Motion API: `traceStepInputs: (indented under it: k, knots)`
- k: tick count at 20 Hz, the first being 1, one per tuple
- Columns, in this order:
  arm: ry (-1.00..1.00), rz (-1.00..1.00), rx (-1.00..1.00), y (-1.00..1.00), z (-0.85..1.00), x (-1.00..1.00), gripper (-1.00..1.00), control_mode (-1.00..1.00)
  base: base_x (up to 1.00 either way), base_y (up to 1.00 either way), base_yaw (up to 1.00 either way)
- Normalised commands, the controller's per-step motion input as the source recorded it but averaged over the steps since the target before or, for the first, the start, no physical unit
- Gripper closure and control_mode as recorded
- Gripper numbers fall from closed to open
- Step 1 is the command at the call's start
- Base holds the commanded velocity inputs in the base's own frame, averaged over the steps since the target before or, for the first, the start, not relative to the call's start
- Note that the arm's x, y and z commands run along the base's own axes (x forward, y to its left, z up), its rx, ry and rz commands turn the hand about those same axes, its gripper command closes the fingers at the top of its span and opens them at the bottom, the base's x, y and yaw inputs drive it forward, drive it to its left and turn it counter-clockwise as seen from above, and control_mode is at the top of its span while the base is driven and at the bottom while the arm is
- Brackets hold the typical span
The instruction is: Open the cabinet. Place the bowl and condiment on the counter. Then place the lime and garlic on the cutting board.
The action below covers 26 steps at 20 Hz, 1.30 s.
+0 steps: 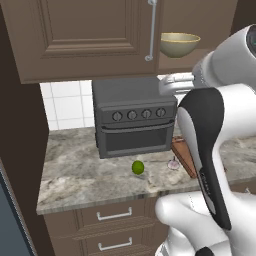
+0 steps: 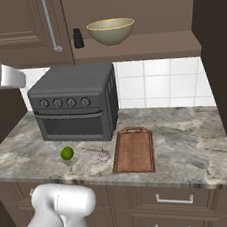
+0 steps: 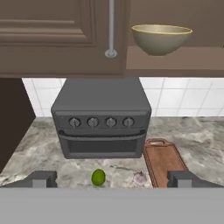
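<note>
The cabinet [image 2: 19, 26] has its left door shut, and its right door [image 2: 219, 62] swung wide open. On the bared shelf sits the bowl [image 2: 111, 31] [image 3: 161, 38] [image 1: 179, 44], with the dark condiment [image 2: 78, 38] just left of it. On the counter [image 2: 189, 141] lie the lime [image 3: 98, 177] [image 2: 67, 153] [image 1: 138, 167] and, to its right, the garlic [image 3: 139, 177] [image 2: 104, 155] [image 1: 173, 164]. The cutting board [image 2: 134, 149] [image 3: 164, 161] [image 1: 186, 157] lies right of the garlic, bare. My gripper [image 3: 113, 179] hangs open and empty in front of the counter, well back from the shelf.
A dark grey toaster oven [image 2: 76, 102] stands on the counter under the shut door, behind the lime. White tiles back the counter. Drawers [image 2: 174, 198] with short handles run below its edge. A tall dark panel [image 1: 20, 165] closes the counter's left end.
</note>
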Motion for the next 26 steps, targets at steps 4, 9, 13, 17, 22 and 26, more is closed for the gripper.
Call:
traceStepInputs:
  k: [4,9,13,17,22,26]
  knots:
    - [-0.06,0.01,0.00,0.00,0.31,0.13,-1.00,-1.00,0.00,0.00,0.00]
    - [-0.14,0.00,0.04,-0.08,0.10,0.03,-1.00,-1.00,0.00,0.00,0.00]
    - [-0.16,0.02,0.06,-0.02,0.13,0.11,-1.00,-1.00,0.00,0.00,0.00]
    - [-0.16,0.03,0.06,0.00,0.15,0.16,-1.00,-1.00,0.00,0.00,0.00]
    - [-0.17,0.03,0.04,0.00,0.09,0.20,-1.00,-1.00,0.00,0.00,0.00]
    - [-0.16,0.04,0.03,0.00,0.05,0.25,-1.00,-1.00,0.00,0.00,0.00]
